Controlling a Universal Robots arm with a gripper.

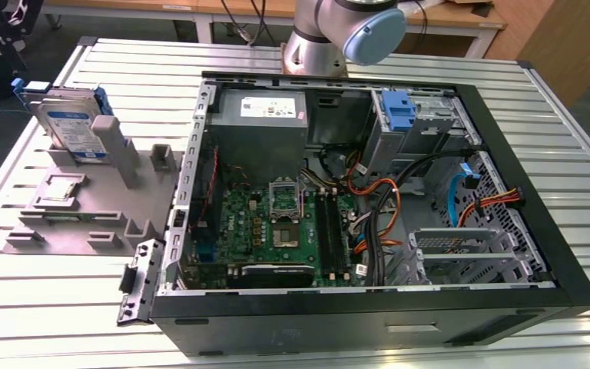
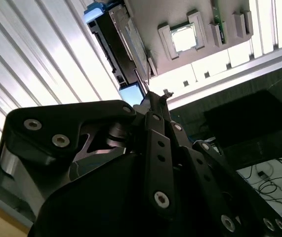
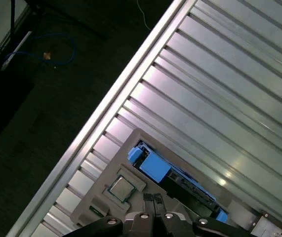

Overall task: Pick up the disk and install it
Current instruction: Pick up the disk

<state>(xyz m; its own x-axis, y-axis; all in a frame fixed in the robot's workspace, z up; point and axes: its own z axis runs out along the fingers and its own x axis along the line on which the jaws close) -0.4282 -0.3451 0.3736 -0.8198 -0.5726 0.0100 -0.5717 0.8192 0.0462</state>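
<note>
Desk (image 1: 28,307): ribbed metal slats, carrying everything here.
Disk (image 1: 74,127): at the exterior view's far left, standing on edge in a slot of the grey holder (image 1: 80,219), blue carrier frame around it, outside the computer case.
My fingers (image 3: 153,198): pressed together with nothing between them; in both wrist views their tips (image 2: 156,98) sit near the disk (image 2: 116,44) but apart from it.
Disk, first wrist view (image 3: 155,165): its blue frame end faces me, just beyond my fingertips.
Processor chip (image 1: 59,188): lying flat in a pocket of the holder, beside the disk's slot.
Computer case (image 1: 377,338): black, lying open on its side, right of the holder.
Motherboard (image 1: 274,223): green, on the case floor.
Power supply (image 1: 264,111): grey box in the far corner of the case.
My arm (image 1: 341,34): rising behind the case.
Blue latch (image 1: 399,111): upright at the far right of the case.
Drive cage (image 1: 459,250): grey metal, near right corner, among orange and black cables.
</note>
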